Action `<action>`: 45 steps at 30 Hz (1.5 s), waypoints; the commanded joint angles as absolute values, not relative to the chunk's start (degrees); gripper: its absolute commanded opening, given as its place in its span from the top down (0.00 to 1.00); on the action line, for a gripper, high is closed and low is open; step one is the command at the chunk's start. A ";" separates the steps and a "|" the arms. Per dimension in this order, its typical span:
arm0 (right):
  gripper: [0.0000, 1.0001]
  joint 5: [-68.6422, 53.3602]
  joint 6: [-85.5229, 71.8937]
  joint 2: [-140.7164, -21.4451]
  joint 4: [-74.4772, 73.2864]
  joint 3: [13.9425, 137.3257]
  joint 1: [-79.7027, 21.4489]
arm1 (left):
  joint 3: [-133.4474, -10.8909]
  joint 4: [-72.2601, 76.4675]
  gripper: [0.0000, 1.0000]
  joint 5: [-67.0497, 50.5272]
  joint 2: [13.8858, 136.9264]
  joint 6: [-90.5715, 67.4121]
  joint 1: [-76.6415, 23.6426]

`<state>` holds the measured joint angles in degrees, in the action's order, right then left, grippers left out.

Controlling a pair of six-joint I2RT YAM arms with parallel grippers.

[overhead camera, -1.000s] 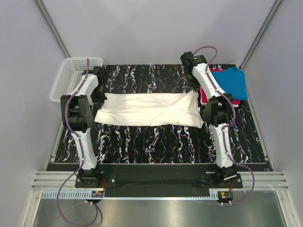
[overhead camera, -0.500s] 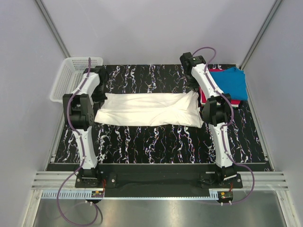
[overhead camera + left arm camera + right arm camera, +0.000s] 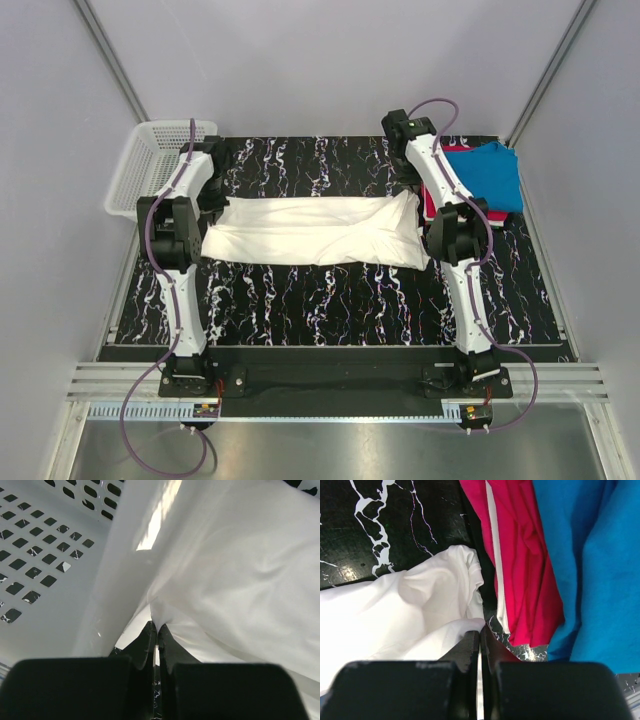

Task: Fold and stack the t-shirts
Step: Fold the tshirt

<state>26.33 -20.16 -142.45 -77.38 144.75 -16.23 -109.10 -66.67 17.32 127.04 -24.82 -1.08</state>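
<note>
Pinching one end of the white t-shirt (image 3: 240, 570), the left gripper (image 3: 156, 626) had its jaws pressed together on the cloth at the lower centre of its wrist view. The mesh basket (image 3: 40, 540) filled the upper left. The right gripper (image 3: 481, 630) was likewise clamped on the shirt's other end. From above, the shirt lay as a long band across the middle of the table (image 3: 330, 300). A red t-shirt (image 3: 520, 570) and a blue t-shirt (image 3: 590, 555) lay upper right of the right gripper.
</note>
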 commanded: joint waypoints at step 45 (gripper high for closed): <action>0.74 12.23 -19.86 -109.35 -70.59 120.08 -16.08 | -98.80 -67.42 0.53 17.85 103.90 -24.53 -2.28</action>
<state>18.76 -18.90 -117.16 -72.27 127.46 -16.08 -101.23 -67.37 20.32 109.43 -25.47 -2.07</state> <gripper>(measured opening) 0.272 0.464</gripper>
